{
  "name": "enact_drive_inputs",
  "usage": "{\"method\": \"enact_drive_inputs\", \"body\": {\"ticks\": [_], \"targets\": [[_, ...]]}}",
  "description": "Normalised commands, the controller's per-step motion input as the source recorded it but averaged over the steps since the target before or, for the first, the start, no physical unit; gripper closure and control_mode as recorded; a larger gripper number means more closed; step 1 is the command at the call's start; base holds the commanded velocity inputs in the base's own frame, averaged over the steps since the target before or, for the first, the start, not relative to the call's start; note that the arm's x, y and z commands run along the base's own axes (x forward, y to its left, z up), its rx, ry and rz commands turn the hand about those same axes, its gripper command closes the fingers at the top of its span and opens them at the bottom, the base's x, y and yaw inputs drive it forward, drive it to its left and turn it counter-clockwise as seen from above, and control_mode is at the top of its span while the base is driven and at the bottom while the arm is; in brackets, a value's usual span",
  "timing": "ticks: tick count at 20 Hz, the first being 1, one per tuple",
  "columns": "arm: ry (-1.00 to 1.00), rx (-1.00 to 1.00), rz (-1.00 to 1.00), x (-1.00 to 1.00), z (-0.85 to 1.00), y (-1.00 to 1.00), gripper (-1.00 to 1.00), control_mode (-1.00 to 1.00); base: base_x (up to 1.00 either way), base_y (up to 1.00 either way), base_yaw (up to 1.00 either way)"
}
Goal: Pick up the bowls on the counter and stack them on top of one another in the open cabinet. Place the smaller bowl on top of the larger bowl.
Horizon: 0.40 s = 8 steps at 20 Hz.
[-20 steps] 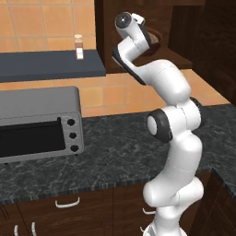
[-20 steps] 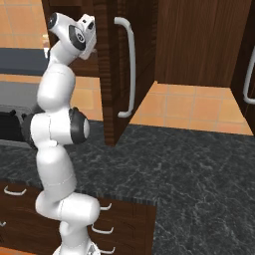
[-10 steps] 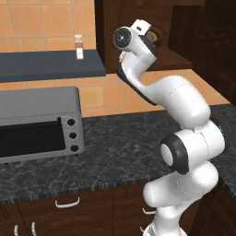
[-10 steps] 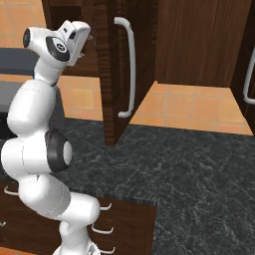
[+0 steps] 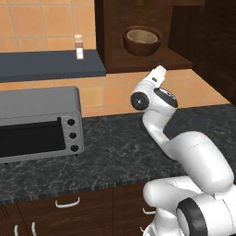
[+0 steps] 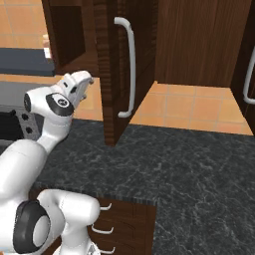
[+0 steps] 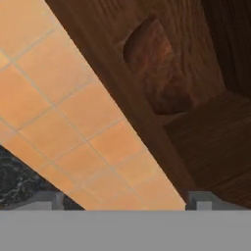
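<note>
In the left base view the larger bowl (image 5: 142,46), dark reddish-brown wood, stands on the shelf of the open cabinet (image 5: 152,62). The smaller bowl (image 5: 142,35), light tan, sits nested inside it with its rim showing. My gripper (image 5: 159,73) hangs below and in front of the niche, apart from both bowls. In the hand view my gripper (image 7: 125,201) is open and holds nothing, and its fingertips (image 7: 46,200) stand wide apart. That view looks up at the brown bowl (image 7: 157,63) on the shelf. The counter (image 5: 110,152) below is bare of bowls.
A silver toaster oven (image 5: 37,122) stands on the counter at the left. Above it is a grey-blue wall shelf (image 5: 50,64) with a small shaker (image 5: 79,46). The cabinet's open door (image 6: 117,74) juts out to the right of my hand (image 6: 82,82).
My arm has folded back and down, away from the cabinet niche. The jaws have widened. The stacked bowls stay on the shelf.
</note>
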Motion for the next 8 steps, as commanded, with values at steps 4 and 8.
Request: {"method": "enact_drive_inputs", "body": {"ticks": [4,8], "targets": [[0.03,-0.09,0.02,-1.0,-0.8,0.07,-1.0,-1.0,0.0,0.0,0.0],[0.04,-0.01,0.03,-0.49,-0.24,0.09,-1.0,-1.0,0.0,0.0,0.0]]}}
